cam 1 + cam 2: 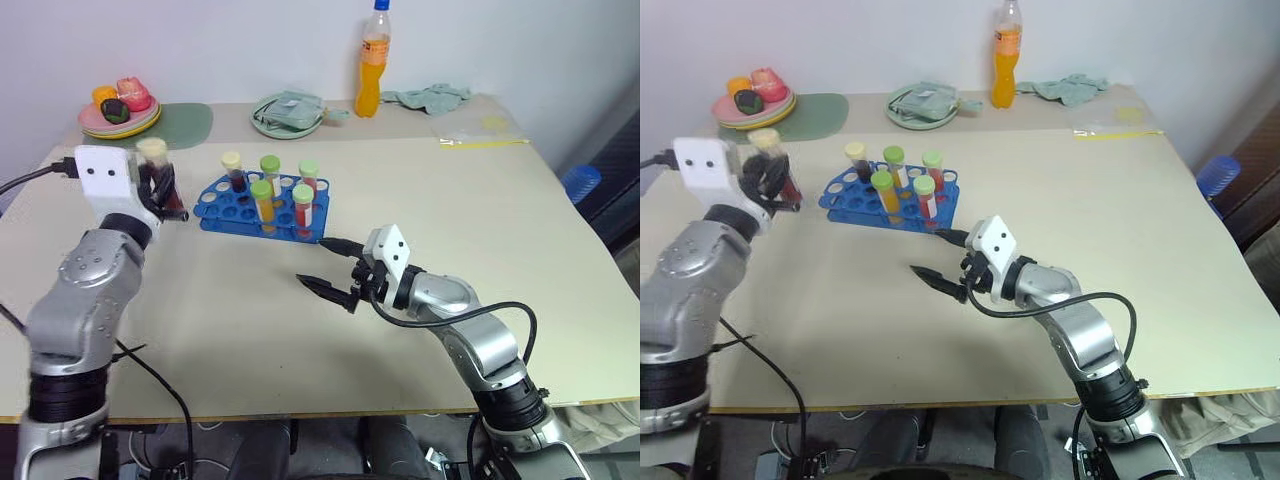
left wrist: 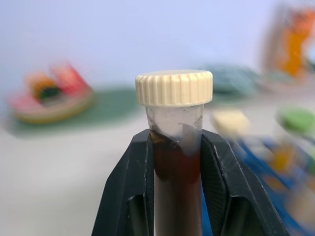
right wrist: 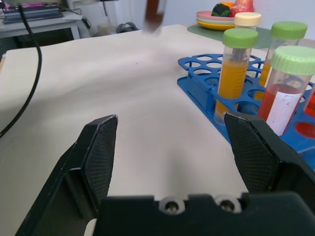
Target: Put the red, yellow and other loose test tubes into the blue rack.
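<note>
Left wrist view: left gripper [image 2: 178, 162] fingers [image 2: 130, 196] clenched on dark tube [image 2: 176, 167], cream cap above fingertips. Blue rack [image 1: 222, 212] holding five capped tubes, just past spread, empty right gripper [image 1: 328, 265] fingers.

My left hand [image 2: 178, 187] has matt black plastic fingers [image 2: 129, 191] — between them a clear, glossy plastic tube [image 2: 176, 162] with a ribbed cream cap [image 2: 174, 87]. The blue rack [image 1: 225, 205] looks like shiny moulded plastic; the counter [image 1: 450, 220] — smooth, matt beige.
</note>
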You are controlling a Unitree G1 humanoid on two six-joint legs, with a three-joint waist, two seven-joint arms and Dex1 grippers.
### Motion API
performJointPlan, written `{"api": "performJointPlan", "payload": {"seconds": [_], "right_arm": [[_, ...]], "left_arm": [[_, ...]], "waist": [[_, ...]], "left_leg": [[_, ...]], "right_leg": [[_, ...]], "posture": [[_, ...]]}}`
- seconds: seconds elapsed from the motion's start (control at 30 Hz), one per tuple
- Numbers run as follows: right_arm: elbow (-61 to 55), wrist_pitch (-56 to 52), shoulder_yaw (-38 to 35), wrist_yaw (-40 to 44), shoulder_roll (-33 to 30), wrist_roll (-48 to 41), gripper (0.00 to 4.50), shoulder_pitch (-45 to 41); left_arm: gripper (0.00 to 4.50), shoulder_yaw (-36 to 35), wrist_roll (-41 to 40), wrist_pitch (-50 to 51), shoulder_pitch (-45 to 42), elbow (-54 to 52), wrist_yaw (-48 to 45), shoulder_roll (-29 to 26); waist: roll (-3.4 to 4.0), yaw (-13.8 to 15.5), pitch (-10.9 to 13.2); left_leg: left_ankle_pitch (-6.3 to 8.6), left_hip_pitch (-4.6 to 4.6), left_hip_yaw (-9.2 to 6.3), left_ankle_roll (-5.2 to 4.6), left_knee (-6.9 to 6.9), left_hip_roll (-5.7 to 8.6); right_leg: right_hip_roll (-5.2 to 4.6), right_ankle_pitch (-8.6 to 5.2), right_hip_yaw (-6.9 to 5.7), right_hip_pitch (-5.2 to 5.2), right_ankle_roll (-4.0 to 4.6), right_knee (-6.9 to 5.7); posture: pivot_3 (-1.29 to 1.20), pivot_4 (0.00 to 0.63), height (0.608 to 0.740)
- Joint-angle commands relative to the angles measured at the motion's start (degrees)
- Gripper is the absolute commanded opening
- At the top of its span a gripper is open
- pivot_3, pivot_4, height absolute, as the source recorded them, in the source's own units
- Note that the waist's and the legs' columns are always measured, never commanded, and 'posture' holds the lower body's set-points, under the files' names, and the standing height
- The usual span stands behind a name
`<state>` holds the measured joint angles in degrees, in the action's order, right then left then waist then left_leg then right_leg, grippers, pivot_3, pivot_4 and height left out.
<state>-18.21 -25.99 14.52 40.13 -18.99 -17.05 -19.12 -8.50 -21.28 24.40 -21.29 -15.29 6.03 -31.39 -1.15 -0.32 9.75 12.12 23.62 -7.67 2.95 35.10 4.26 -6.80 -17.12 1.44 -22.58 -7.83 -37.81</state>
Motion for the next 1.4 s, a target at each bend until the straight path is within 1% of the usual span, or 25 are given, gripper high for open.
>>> {"api": "performJointPlan", "payload": {"seconds": [0.03, 0.1, 0.2, 0.37, 0.63, 0.8, 1.0, 1.4], "right_arm": [[-0.97, 0.59, -0.22, 0.02, 0.31, -0.22, 3.81, -1.0], [-1.19, 0.53, -0.31, -0.18, 0.18, -0.1, 3.81, -0.74], [-1.91, 0.24, -0.7, -1.16, 0.13, 0.09, 3.81, -0.18], [-2.66, -0.12, -1.02, -2.76, 0.18, 0.07, 3.81, 0.47], [-2.72, -0.02, -0.94, -3.17, 0.1, -0.29, 3.81, 0.52], [-2.64, -0.11, -0.87, -3.1, 0.19, -0.48, 3.81, 0.47], [-2.78, -0.21, -0.83, -3.19, 0.23, -0.55, 3.81, 0.6], [-2.42, -0.49, -1.01, -3.45, 0.7, -0.94, 3.81, 0.54]], "left_arm": [[0.73, 3.52, 9.55, -11.27, -2.3, 6.25, 1.42, 4.66], [0.73, 3.98, 11.36, -14.75, -3.33, 10.09, 0.9, 7.59], [0.73, 4.31, 13.5, -19.23, -5.31, 15.75, -0.26, 10.51], [0.73, 3.5, 13.38, -21.35, -7.02, 21.19, -2.69, 13.44], [0.73, 2.61, 13.74, -20.34, -7.32, 23.18, -4.5, 15.04], [0.73, 1.54, 12.23, -19.67, -8.42, 24.8, -5.89, 17.08], [0.73, 1.47, 13.25, -19.63, -9.14, 25.24, -6.48, 18.01], [0.73, 2.38, 17.55, -17.14, -6.9, 21.74, -6.19, 17.46]], "waist": [[0.0, -0.24, 0.0], [0.0, -0.32, 0.0], [0.0, -0.65, 0.0], [0.0, -0.62, 0.0], [0.0, -0.59, 0.0], [0.0, -0.53, 0.0], [0.0, -0.54, 0.0], [0.0, -0.58, 0.0]], "left_leg": [[0.0, 0.0, 0.0, 0.0, -0.01, 0.0], [0.0, 0.01, -0.01, 0.0, -0.02, 0.0], [0.0, 0.01, 0.0, 0.0, -0.02, -0.01], [0.0, 0.01, 0.0, -0.01, 0.0, 0.0], [0.01, 0.01, -0.03, -0.02, 0.0, -0.01], [0.01, 0.01, -0.03, -0.02, 0.0, -0.01], [0.01, 0.0, -0.03, -0.02, 0.02, 0.0], [0.01, 0.0, -0.05, -0.02, 0.01, -0.01]], "right_leg": [[0.0, 0.0, 0.01, -0.01, 0.0, 0.0], [0.01, 0.0, -0.01, -0.04, 0.0, -0.01], [0.02, 0.0, 0.0, -0.09, -0.01, -0.07], [0.02, 0.0, 0.0, -0.08, -0.01, -0.09], [0.04, 0.0, -0.01, -0.08, -0.01, -0.1], [0.04, 0.0, -0.02, -0.07, -0.01, -0.1], [0.04, 0.0, -0.03, -0.06, -0.01, -0.1], [0.05, 0.0, -0.03, -0.06, -0.01, -0.1]], "posture": [[0.0, 0.15, 0.74], [0.0, 0.15, 0.74], [0.0, 0.15, 0.74], [0.0, 0.15, 0.74], [0.0, 0.15, 0.74], [0.0, 0.15, 0.74], [0.0, 0.15, 0.74], [0.0, 0.15, 0.74]]}}
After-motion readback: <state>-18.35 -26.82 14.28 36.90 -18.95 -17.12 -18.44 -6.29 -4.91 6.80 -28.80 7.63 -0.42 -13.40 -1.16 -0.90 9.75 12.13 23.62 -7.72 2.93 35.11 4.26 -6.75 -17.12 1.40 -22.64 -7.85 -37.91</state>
